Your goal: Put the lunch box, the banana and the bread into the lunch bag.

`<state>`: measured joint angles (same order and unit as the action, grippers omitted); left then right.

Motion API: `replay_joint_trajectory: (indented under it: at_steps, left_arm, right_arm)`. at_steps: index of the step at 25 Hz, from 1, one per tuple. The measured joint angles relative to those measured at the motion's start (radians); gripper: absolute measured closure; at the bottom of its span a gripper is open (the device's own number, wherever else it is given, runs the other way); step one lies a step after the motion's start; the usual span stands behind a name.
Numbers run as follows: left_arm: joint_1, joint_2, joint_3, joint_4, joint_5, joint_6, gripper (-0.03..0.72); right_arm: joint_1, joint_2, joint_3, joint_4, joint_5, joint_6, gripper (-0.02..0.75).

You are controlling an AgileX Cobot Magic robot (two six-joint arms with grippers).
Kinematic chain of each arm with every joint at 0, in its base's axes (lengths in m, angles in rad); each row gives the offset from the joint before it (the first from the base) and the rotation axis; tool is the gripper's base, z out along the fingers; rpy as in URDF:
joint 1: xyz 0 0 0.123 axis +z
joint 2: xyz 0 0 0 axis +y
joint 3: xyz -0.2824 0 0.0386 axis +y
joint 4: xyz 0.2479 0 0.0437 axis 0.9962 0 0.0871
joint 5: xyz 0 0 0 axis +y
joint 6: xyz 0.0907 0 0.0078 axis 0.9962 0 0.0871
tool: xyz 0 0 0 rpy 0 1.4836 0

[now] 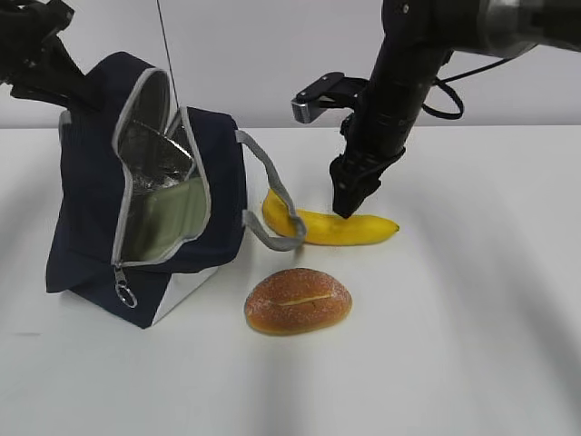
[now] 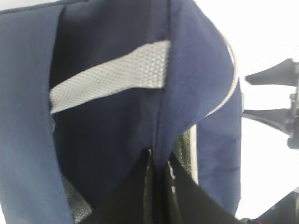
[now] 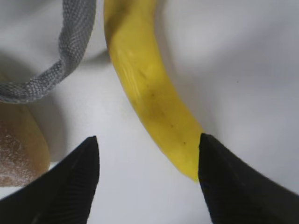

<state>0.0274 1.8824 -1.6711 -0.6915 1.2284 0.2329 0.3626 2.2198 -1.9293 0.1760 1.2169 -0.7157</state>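
Note:
The navy lunch bag (image 1: 91, 209) stands open at the left, its silver lining showing. The sage-green lid of the lunch box (image 1: 172, 213) shows inside it. My left gripper (image 2: 159, 161) is shut on the bag's top fabric edge (image 2: 182, 93) and holds it up. The banana (image 1: 336, 227) lies on the table right of the bag, partly under the grey handle (image 1: 272, 195). My right gripper (image 1: 349, 207) is open just above the banana (image 3: 145, 88); its fingers don't touch it yet. The bread (image 1: 298, 301) lies in front, and shows at the left edge of the right wrist view (image 3: 18, 154).
The white table (image 1: 472, 345) stretches right and forward of the bread. The bag's grey handle (image 3: 60, 60) loops down beside the banana. A ring zipper pull (image 1: 125, 293) hangs at the bag's lower front corner.

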Motion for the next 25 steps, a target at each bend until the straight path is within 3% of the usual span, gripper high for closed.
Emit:
replay_joint_trajectory:
  at_steps: [15, 25]
  left_arm:
    - [0.006, 0.0, 0.0, -0.041, 0.0, 0.021, 0.704]
    - [0.006, 0.0, 0.0, -0.044, 0.0, 0.028, 0.704]
  right_arm:
    - [0.01, 0.089, 0.0, 0.075, -0.143, -0.322, 0.219]
    - [0.01, 0.142, 0.0, 0.103, -0.155, -0.388, 0.219]
